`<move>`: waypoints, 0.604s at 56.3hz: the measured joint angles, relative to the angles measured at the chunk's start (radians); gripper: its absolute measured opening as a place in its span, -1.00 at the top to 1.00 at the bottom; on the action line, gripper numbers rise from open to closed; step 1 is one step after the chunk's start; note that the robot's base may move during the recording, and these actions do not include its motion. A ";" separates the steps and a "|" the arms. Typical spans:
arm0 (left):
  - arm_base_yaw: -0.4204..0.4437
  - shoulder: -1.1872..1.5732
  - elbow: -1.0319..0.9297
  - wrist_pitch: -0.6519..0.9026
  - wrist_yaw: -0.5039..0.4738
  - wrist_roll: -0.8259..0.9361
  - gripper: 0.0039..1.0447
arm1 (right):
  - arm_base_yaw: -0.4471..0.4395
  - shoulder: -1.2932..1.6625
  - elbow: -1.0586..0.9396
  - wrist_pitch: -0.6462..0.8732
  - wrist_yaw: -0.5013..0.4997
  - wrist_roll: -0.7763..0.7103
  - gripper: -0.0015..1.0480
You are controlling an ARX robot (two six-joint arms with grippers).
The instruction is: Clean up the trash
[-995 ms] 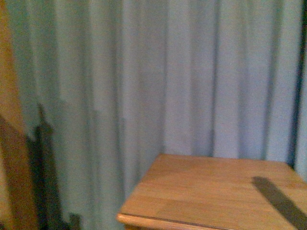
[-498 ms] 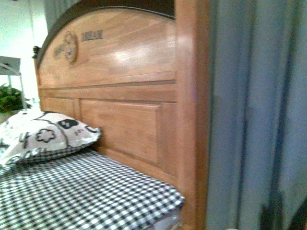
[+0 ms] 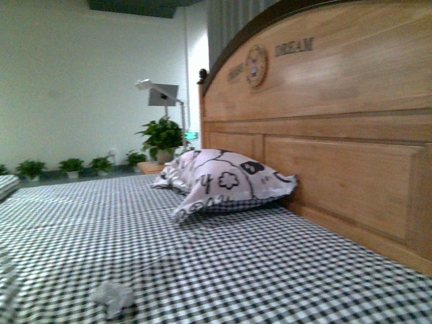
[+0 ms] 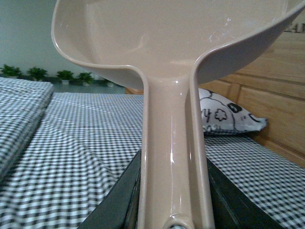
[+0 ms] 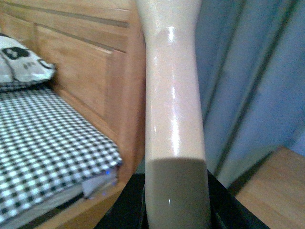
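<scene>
The trash (image 3: 113,296), a small crumpled white wad, lies on the black-and-white checked bed cover (image 3: 270,270) near the lower left of the front view. Neither arm shows there. In the left wrist view my left gripper (image 4: 174,210) is shut on the handle of the beige dustpan (image 4: 167,43), whose scoop fills the upper part of the picture. In the right wrist view my right gripper (image 5: 175,210) is shut on the beige and grey brush handle (image 5: 174,109), which runs up out of frame; the bristles are out of view.
A patterned pillow (image 3: 226,181) leans against the tall wooden headboard (image 3: 337,135). Potted plants (image 3: 162,135) and a lamp stand beyond the bed. The right wrist view shows the bed's corner (image 5: 95,167), blue curtains (image 5: 257,71) and a wooden bedside table (image 5: 276,191).
The front view has swung left, from curtain and bedside table, past the headboard's edge, to the open bed with the pillow and the trash now in sight.
</scene>
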 joint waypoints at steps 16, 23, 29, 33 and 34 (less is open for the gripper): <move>0.004 -0.004 0.000 0.000 -0.019 -0.002 0.47 | 0.005 0.007 0.000 0.000 -0.019 -0.003 0.63; 0.031 0.039 0.096 -0.257 0.058 0.063 0.47 | 0.003 0.007 0.000 -0.001 -0.004 -0.001 0.63; 0.089 0.151 0.188 -0.475 0.153 0.200 0.47 | 0.003 -0.003 0.000 0.000 0.000 0.000 0.63; 0.114 0.249 0.200 -0.454 0.198 0.299 0.47 | 0.003 -0.003 0.000 0.000 -0.003 0.000 0.63; 0.120 0.285 0.208 -0.440 0.210 0.324 0.47 | 0.003 -0.003 0.000 0.000 -0.003 0.000 0.63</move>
